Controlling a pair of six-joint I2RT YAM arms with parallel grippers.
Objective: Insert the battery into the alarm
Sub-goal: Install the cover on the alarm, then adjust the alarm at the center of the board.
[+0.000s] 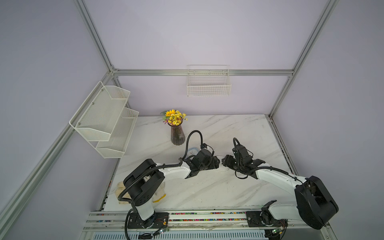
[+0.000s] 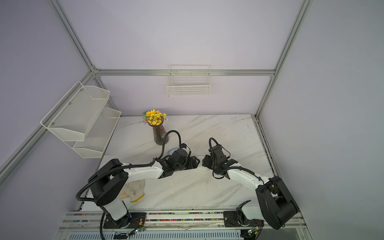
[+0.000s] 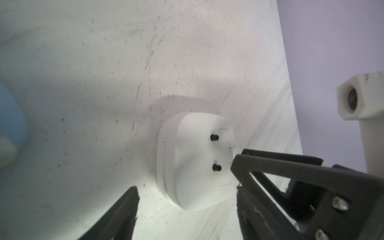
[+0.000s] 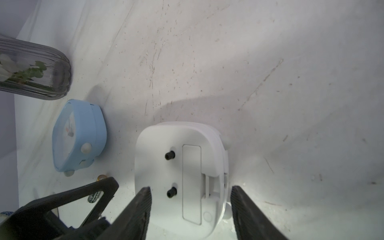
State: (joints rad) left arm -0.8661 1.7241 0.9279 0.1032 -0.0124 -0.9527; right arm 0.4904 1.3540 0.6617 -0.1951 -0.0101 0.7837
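Note:
A white alarm lies face down on the marble table, its back up with two black knobs and a long battery cover. Both top views show only a sliver of it between the two grippers. My right gripper is open and its fingers straddle the alarm's near end. My left gripper is open too, its jaws wide apart just short of the alarm. A battery lies on the table beside the alarm, mostly hidden behind the left gripper's finger.
A blue alarm clock stands next to the glass vase of yellow flowers. A work glove lies under the left arm. A white mesh rack hangs at the left and a wire basket on the back wall.

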